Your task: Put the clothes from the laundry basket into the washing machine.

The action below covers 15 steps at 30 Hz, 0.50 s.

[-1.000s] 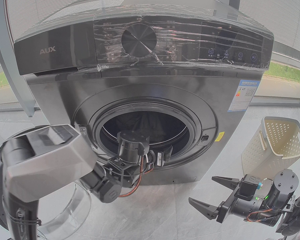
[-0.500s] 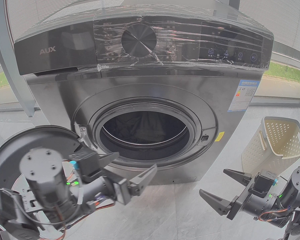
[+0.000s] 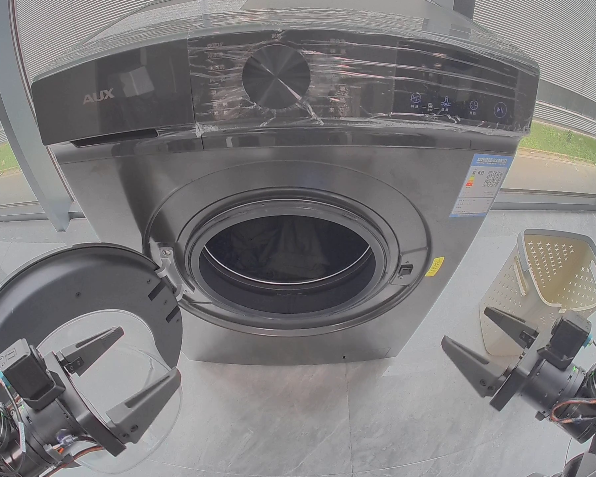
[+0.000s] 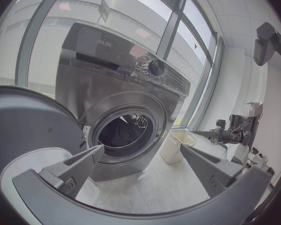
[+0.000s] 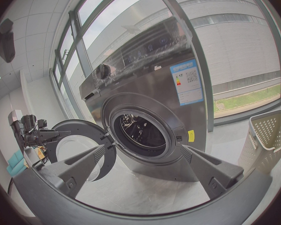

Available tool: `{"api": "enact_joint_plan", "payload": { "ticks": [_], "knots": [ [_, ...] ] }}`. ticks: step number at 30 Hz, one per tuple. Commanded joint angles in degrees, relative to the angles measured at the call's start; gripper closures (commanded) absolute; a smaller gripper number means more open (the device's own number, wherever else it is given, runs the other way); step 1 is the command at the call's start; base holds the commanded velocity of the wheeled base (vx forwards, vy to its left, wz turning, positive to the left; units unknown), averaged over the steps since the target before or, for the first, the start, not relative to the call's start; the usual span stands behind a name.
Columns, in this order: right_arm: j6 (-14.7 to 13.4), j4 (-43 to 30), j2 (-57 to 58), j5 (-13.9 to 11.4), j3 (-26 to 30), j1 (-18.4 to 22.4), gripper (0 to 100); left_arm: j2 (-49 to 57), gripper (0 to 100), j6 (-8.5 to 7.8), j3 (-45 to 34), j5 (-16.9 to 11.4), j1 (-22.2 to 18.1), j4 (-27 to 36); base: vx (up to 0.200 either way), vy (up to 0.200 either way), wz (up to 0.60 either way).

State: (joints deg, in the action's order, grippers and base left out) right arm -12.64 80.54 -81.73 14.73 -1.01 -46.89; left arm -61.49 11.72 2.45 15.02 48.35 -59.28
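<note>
The big grey washing machine (image 3: pixel 291 160) stands on the floor (image 3: pixel 298 419), at 12 o'clock in the head view. Its round door (image 3: pixel 73 279) is swung wide open and sits out at 8 o'clock. The hole in the front of the machine is open, and dark clothes (image 3: pixel 281 246) lie inside the drum (image 3: pixel 291 296), toward the back.

The laundry basket (image 3: pixel 563 273) is cream with lots of little holes. It stands on the floor at 3 o'clock, just beside the right side of the machine.

The left gripper (image 3: pixel 146 352) is low down at 7 o'clock, in front of the clear window of the open door. Its two dark fingers are spread wide apart and hold nothing. They point toward the machine.

The right gripper (image 3: pixel 465 326) is low down at 4 o'clock, near the basket. Its fingers are spread wide too, and nothing is between them. It is not clear whether a finger touches the basket.
</note>
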Motion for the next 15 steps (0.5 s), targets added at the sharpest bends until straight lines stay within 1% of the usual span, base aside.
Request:
{"api": "enact_joint_plan", "payload": {
  "ticks": [1,2,3,4,5,6,8,9,11,12,13,14,15],
  "knots": [
    [0.60,-1.00,6.32,-0.31,1.01,2.24,0,4.18,0,-3.28,-0.96,0.19,-2.03,0.04,-0.200,0.000,0.00],
    [0.78,-1.35,7.02,-0.49,1.01,2.50,0,4.62,0,-3.72,-0.96,0.19,-2.21,0.04,-0.200,0.000,0.00],
    [1.30,-2.14,9.22,-0.93,1.01,3.03,0,5.94,0,-4.86,-0.96,0.10,-2.56,0.13,-0.200,0.000,0.00],
    [1.83,-2.67,11.24,-1.45,1.01,2.94,0,6.82,0,-5.39,-0.96,0.10,-2.73,0.13,-0.200,0.000,0.00],
    [2.27,-3.38,13.61,-2.51,1.01,3.03,0,7.70,0,-5.91,-0.96,0.10,-2.82,0.48,-0.200,0.000,0.00],
    [2.80,-5.48,18.09,-5.50,1.01,3.20,0,9.28,0,-6.88,-1.04,0.36,-3.35,1.89,-0.200,0.000,0.00],
    [3.06,-7.07,19.94,-6.55,1.01,3.38,0,10.16,0,-7.23,-1.04,0.36,-3.61,2.86,-0.200,0.000,0.00],
    [3.50,-10.93,23.19,-7.61,1.01,5.22,0,12.45,0,-7.58,-0.87,0.36,-4.31,5.67,-0.200,0.000,0.00],
    [5.00,-17.00,26.00,-7.87,1.01,10.41,0,15.35,0,-7.67,-0.43,0.27,-5.55,9.98,-0.200,0.000,0.00],
    [5.00,-17.00,26.00,-7.87,1.01,10.41,0,15.35,0,-7.67,-0.43,0.27,-5.55,9.98,-0.200,0.000,0.00],
    [7.54,-21.39,27.94,-7.87,1.01,15.33,0,16.84,0,-8.11,-0.25,0.36,-7.30,12.35,-0.200,0.000,0.00],
    [12.64,-26.40,30.57,-8.31,1.01,23.33,0,18.34,0,-10.31,-0.69,0.63,-11.61,14.19,-0.200,0.000,0.00],
    [13.78,-27.46,31.36,-8.49,1.01,25.70,0,19.04,0,-11.10,-0.78,0.71,-13.02,14.63,-0.200,0.000,0.00]
  ]
}}
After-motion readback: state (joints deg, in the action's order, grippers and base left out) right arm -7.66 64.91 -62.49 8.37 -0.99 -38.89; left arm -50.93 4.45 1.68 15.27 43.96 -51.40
